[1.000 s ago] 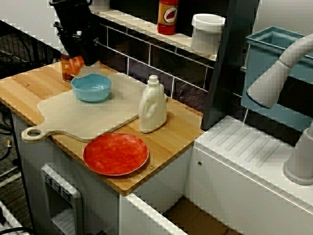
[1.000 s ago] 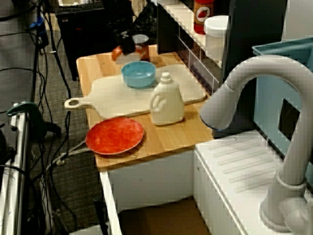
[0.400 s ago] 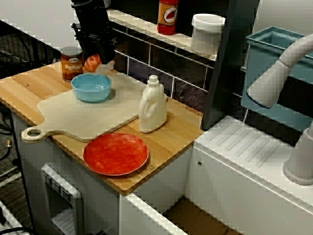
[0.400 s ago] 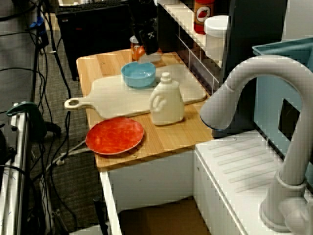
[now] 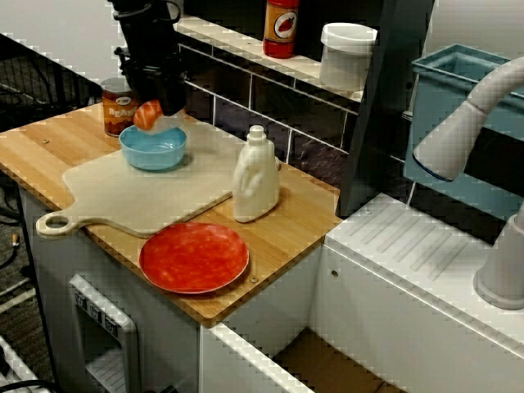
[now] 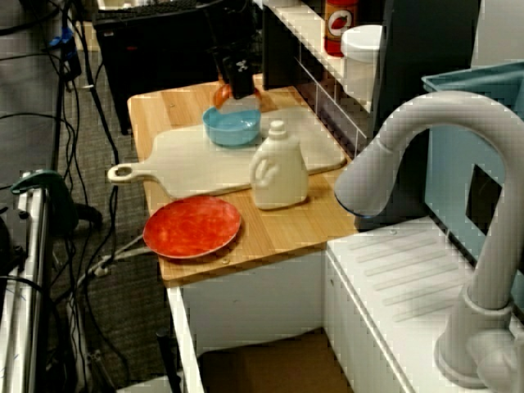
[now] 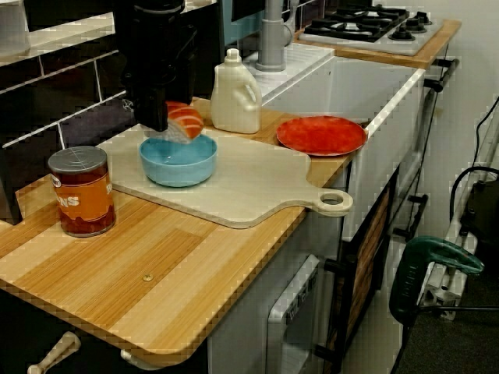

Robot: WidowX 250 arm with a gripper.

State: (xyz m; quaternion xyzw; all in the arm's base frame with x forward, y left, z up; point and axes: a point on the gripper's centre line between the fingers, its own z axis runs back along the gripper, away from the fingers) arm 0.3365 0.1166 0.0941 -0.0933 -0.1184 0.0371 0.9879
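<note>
Now, reading the low side view from left to right: an orange can stands on the table, to the left of the pincer and lower, well apart from it. The pincer hangs with its jaws closed narrowly on an orange and white food piece, which sticks out at its right side. The fingertips are mostly hidden, so I cannot tell how deep the grip goes. Directly below the pincer is a blue bowl, which stands on a pale cutting board. The piece is in the air, just above the rim of the bowl, and as far as I can see it does not touch it. Further right of the pincer and behind it stands a cream bottle, and farthest right lies a red plate, both well apart from it.

In my judgement, the step in hand is holding the piece over the bowl. A next move calls for a short, straight descent that keeps the piece inside the rim, and the jaws should open only when it is low.
</note>
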